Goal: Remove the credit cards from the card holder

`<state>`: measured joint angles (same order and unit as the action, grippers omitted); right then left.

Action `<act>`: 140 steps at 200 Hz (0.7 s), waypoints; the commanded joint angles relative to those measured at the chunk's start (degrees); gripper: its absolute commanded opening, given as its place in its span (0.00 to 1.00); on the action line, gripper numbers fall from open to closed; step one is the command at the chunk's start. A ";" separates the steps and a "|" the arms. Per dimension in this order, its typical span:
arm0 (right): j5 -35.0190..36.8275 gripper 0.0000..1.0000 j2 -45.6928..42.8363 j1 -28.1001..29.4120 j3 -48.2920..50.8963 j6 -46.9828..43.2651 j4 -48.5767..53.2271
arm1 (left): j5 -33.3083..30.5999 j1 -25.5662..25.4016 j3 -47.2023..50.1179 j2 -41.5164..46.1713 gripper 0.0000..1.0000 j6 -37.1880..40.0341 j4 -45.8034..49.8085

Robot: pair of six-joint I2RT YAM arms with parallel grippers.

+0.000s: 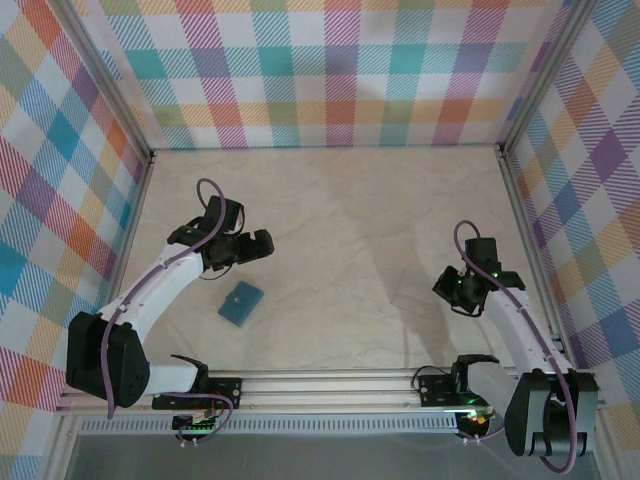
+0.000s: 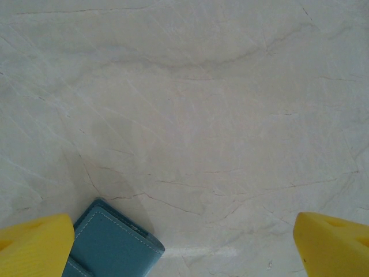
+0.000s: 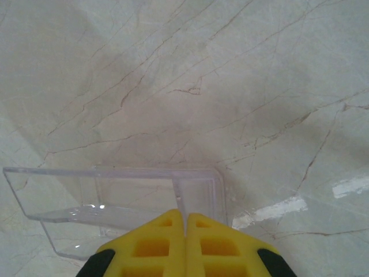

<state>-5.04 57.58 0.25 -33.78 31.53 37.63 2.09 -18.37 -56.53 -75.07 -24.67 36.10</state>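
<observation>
Plaid walls ring your marbled tabletop (image 1: 330, 220). The holder (image 1: 240, 303) lies folded. Your left end effector (image 1: 245, 250) hangs spread just behind it. The right end effector (image 3: 185, 228), well to its right, is pressed together at a clear tray (image 3: 115, 196). Come down off-centre and you'll likely shove the holder rather than grip it.

Closed teal card holder (image 1: 240, 303), flat

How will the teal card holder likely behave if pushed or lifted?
The card holder lies flat and closed on the smooth marble-look table, so a push would probably slide it rather than tip it. Its stitched edge and rounded corner suggest a pliable leather-like cover: likely light, and it may fall open if lifted by one flap.
</observation>
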 commanded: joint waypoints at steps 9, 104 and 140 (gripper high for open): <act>0.57 0.00 -1.33 2.03 -0.86 0.99 2.68 | -0.41 -0.44 0.29 -0.79 0.97 -0.74 0.83; 8.15 0.00 14.68 18.56 -18.31 2.23 1.70 | -4.61 -0.40 5.95 -6.14 0.97 -3.26 -0.28; 8.31 0.00 27.79 23.52 -29.99 0.09 0.26 | -6.61 -0.35 6.04 -9.89 0.98 -3.93 1.46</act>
<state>2.52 78.24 20.88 -55.79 32.91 39.92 -1.85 -18.35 -51.13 -82.96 -27.29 35.90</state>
